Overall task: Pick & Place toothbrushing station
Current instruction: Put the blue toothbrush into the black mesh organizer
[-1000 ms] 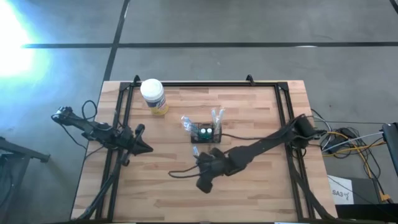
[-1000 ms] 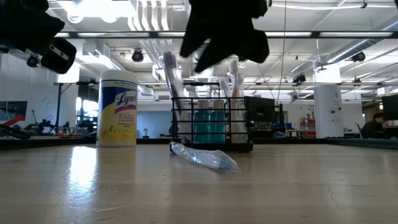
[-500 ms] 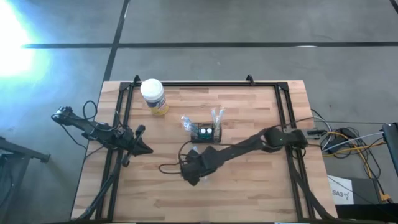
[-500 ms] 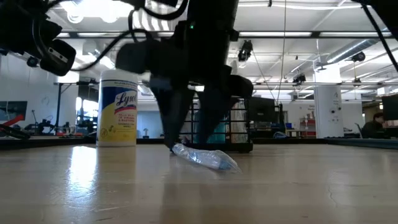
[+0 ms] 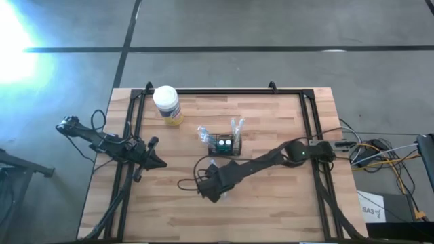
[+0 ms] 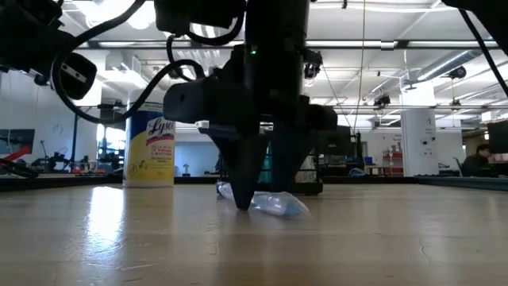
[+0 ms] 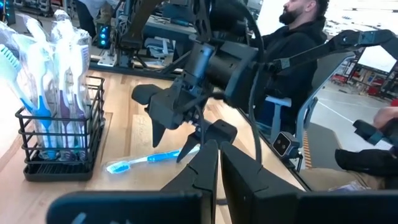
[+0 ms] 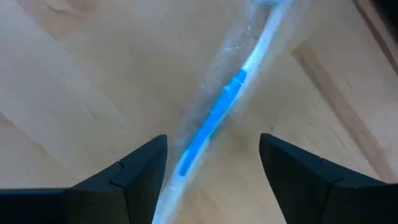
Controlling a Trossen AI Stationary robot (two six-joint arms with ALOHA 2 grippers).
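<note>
The wrapped blue toothbrush (image 8: 214, 118) lay flat, angled diagonally between the right gripper's (image 8: 211, 163) spread fingers, beside the toothbrushing station (image 7: 59, 127); bare table (image 5: 271, 203) surrounded it.

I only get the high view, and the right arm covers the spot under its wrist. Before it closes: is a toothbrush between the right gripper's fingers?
Observer: Yes. In the right wrist view, the wrapped blue toothbrush lies between the open fingers of the right gripper.
Operator: Are the fingertips low enough?
Observer: The low view shows them down at the table, either side of the wrapper.
Operator: What's in the holder?
Observer: The left wrist view shows several wrapped brushes standing upright in the toothbrushing station.
</note>
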